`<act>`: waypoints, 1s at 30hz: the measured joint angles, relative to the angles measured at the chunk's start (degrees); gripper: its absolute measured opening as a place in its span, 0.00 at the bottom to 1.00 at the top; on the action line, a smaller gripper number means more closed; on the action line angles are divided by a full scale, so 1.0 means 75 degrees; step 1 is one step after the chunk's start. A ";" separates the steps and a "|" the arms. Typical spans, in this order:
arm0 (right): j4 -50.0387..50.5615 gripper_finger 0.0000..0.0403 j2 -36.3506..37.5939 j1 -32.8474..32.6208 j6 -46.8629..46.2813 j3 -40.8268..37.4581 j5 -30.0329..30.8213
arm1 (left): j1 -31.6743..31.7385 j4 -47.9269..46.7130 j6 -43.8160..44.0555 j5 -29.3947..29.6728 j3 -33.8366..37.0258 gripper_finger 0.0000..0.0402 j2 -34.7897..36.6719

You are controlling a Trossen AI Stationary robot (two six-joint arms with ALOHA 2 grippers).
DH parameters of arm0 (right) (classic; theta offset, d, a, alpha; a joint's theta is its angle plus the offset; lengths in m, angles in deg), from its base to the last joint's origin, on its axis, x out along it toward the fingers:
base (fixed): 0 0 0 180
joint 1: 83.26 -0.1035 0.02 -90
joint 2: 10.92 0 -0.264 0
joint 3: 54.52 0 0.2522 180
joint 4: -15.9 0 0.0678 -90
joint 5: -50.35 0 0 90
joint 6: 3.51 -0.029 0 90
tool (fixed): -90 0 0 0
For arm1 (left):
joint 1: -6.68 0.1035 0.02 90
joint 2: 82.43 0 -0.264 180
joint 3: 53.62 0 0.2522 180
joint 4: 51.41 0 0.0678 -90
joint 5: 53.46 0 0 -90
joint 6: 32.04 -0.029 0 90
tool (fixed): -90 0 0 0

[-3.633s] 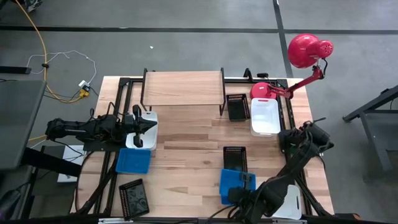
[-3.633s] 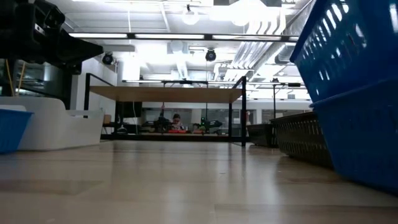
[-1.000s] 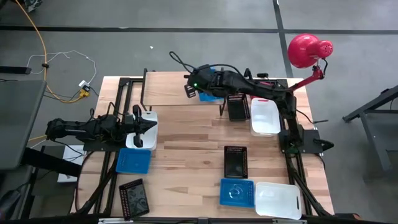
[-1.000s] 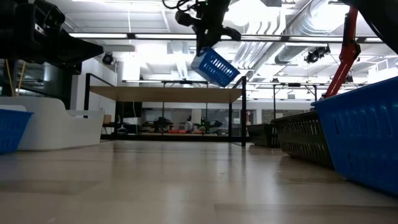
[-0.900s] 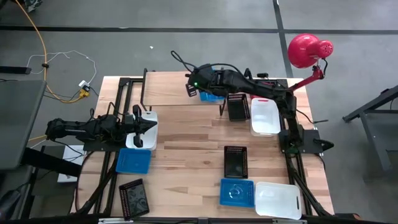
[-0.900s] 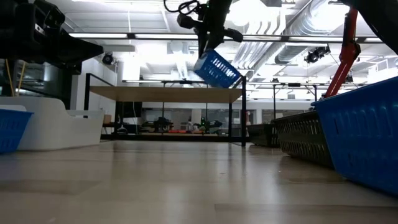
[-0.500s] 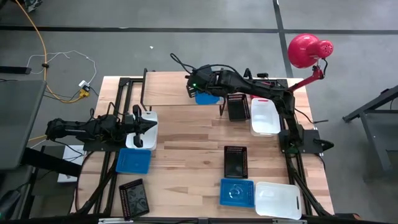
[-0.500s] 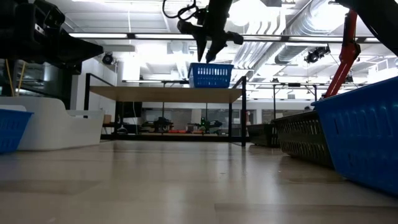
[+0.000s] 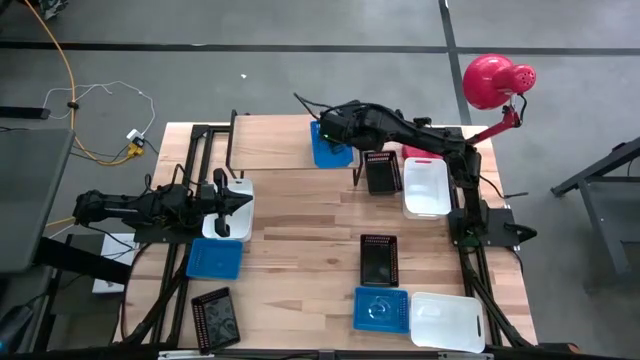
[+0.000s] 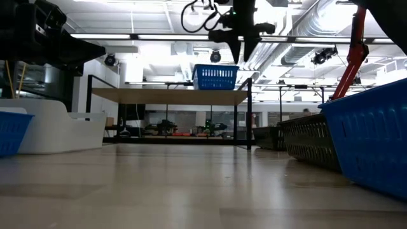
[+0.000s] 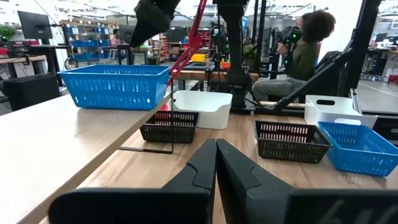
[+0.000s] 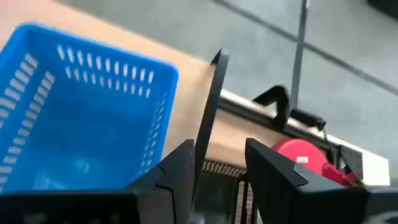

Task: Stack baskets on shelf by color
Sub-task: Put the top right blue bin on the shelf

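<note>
Blue basket [image 9: 331, 146] sits upright on the right end of the shelf [image 9: 275, 142], on its wood top, apart from any gripper. Landmark for all positions: the shelf.

Left gripper [image 9: 237, 200]: fingers pressed together, holding nothing. It hovers in front of the shelf's left end, over a white basket [image 9: 231, 206]; contact with that basket cannot be told.

Right gripper [image 9: 326, 128]: fingers parted a moderate way, holding nothing. It hangs above the shelf's right end, just over the back right edge of the blue basket, not touching it in the low view. In the right wrist view the two fingers [image 12: 267, 169] show a clear gap, with the shelf's black frame bar seen between them.

Surroundings, left to right:
- In front of the shelf's left end, toward the near table edge: a second blue basket [image 9: 215, 259], then a black mesh basket [image 9: 215, 318].
- Just right of the shelf: a black mesh basket [image 9: 382, 172], then a white basket [image 9: 426, 187]; red lamp [image 9: 492, 84] behind them.
- In front of the shelf's right end: a black mesh basket [image 9: 378, 259]; nearer the table edge a blue basket [image 9: 381, 310] touching a white basket [image 9: 447, 321].

Count: blue 3, black mesh 3, white 3.
</note>
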 joint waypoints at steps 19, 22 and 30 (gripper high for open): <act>-0.2067 0.03 -0.0537 0.0741 0.2526 0.0003 -0.1869 | 0.0001 0.0002 -0.0001 0.0000 0.0002 0.00 0.0000; -0.2235 0.01 -0.0577 0.0842 0.2603 0.0002 -0.1914 | 0.0000 0.0000 0.0002 0.0000 0.0002 0.00 0.0000; -0.2170 0.00 -0.0574 0.1057 0.2516 0.0003 -0.2054 | 0.0001 0.0003 0.0000 0.0000 0.0001 0.00 0.0000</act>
